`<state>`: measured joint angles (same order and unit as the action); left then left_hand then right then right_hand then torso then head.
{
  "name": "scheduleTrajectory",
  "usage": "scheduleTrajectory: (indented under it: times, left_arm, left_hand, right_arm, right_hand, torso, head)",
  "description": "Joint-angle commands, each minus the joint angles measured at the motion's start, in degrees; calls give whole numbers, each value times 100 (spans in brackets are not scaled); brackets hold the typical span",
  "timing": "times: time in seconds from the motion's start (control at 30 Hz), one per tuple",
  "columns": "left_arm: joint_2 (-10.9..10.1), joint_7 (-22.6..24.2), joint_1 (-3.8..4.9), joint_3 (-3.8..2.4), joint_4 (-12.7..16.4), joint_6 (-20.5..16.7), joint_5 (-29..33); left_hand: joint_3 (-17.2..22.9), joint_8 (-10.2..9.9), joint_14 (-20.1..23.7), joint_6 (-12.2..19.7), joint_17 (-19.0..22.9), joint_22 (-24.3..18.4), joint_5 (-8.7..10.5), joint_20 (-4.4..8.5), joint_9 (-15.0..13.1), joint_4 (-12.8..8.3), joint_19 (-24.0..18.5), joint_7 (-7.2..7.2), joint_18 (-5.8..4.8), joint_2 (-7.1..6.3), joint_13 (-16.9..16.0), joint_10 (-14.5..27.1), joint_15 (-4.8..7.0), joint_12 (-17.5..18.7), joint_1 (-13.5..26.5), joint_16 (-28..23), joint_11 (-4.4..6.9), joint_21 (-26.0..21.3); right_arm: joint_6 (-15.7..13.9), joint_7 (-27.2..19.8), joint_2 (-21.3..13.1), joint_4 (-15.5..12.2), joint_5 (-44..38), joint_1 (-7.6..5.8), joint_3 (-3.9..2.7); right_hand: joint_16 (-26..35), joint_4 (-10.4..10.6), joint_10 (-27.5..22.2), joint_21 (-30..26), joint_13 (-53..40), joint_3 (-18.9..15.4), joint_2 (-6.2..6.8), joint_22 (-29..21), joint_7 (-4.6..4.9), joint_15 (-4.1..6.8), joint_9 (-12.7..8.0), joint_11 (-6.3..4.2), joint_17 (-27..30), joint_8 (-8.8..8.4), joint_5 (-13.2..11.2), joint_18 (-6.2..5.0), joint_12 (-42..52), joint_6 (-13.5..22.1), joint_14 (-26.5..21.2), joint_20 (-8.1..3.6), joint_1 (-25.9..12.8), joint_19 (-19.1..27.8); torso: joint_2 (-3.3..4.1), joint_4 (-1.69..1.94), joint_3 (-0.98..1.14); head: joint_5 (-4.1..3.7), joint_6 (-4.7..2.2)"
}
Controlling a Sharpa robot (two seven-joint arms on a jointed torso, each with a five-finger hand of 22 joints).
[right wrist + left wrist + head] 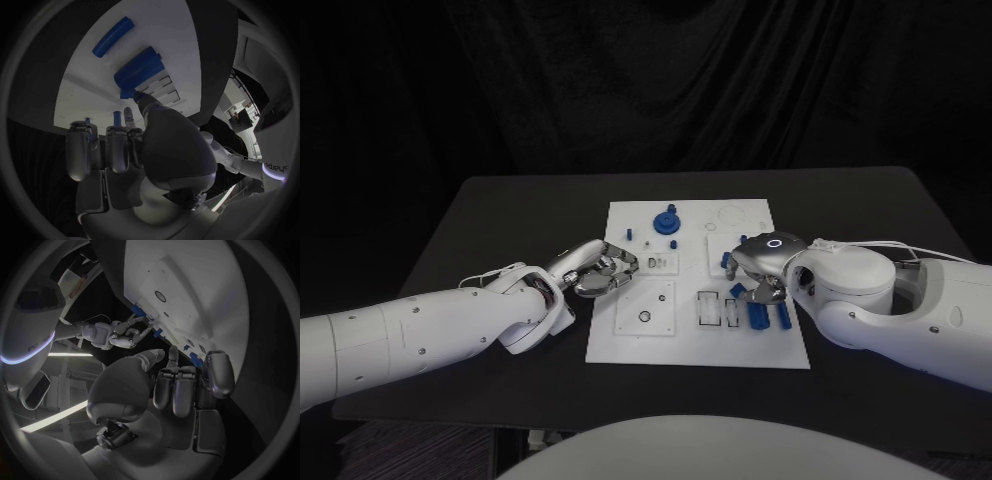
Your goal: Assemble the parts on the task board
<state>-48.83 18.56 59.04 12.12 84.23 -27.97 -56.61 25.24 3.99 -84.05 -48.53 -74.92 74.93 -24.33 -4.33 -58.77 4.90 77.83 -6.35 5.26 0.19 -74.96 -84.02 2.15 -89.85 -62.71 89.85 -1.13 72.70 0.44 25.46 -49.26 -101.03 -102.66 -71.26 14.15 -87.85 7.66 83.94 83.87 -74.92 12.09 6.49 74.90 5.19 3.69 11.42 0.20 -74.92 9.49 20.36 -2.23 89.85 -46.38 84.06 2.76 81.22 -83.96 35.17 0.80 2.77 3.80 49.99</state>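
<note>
Assembly partly done, by my judgement: round blue gear part [668,219] seated upper centre of white rectangular task board [632,345]; long blue bar parts [759,316] loose lower right. My left hand [596,270] fingers curled, empty. My right hand [759,268]: cannot tell.

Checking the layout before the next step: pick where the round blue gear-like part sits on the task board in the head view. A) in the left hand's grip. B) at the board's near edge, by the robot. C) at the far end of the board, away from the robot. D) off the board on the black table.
C: the round blue part stands at the far end of the task board, beyond the left hand and the right hand.
</note>
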Motion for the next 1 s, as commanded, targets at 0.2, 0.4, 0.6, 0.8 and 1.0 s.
scheduleTrajectory:
  times: [0.2,0.4,0.6,0.8,1.0]
  left_arm:
    - [40,109,-24,-4,-25,39,69]
    - [52,115,-32,-4,-41,42,69]
    - [58,119,-37,-4,-47,50,69]
    - [57,117,-40,-4,-51,61,69]
    - [62,101,-42,-4,-57,91,70]
  left_hand:
    - [-12,21,-595,-45,-1508,32,-28,-27,11,16,24,13,-3,13,-1504,-598,-46,-15,-57,15,-49,27]
    - [-12,22,-595,-52,-1508,32,-30,-27,17,19,24,14,-3,15,-1504,-598,-45,-15,-59,15,-48,27]
    - [-13,23,-595,-61,-1508,37,-31,-26,24,22,28,16,-4,15,-1504,-598,-44,-15,-60,15,-46,32]
    - [-13,23,-595,-61,-1508,37,-31,-26,24,22,28,16,-4,15,-1504,-598,-44,-15,-60,15,-46,32]
    - [-15,28,-595,-90,-1508,41,-32,-25,43,30,30,21,-3,20,-1504,-598,-42,-15,-65,15,-42,33]
  right_arm:
    - [45,1,8,29,-71,40,-2]
    - [51,-2,27,66,-71,59,-2]
    - [49,-22,58,120,-71,86,-2]
    - [-20,-49,87,192,-71,110,-2]
    - [-88,-74,112,262,-71,132,-2]
  right_hand:
    - [26,23,606,16,-1508,-23,-8,1311,5,27,25,-43,-1135,5,-144,72,15,-96,515,-46,-113,-368]
    - [25,-24,606,12,-1508,0,-9,1310,4,26,34,-44,-1135,9,-130,71,15,-123,515,-46,-66,-365]
    - [25,-62,606,7,-1508,18,-7,1308,0,27,39,-46,-1135,7,-108,70,15,-134,515,-45,-31,-362]
    - [27,-88,606,3,-1508,33,-8,1307,-7,29,44,-49,-1132,10,-102,69,15,-150,514,-46,-6,-360]
    - [32,-109,606,-18,-1508,47,-13,1299,-19,33,49,-56,-1123,13,-101,63,15,-164,512,-47,14,-351]
  torso:
    - [3,-2,-3]
    - [3,-6,-2]
    - [1,-3,-1]
    - [3,-5,-2]
    - [2,-4,-5]
  head:
    - [1,1]
    - [6,1]
    - [18,1]
    - [31,1]
    - [45,1]
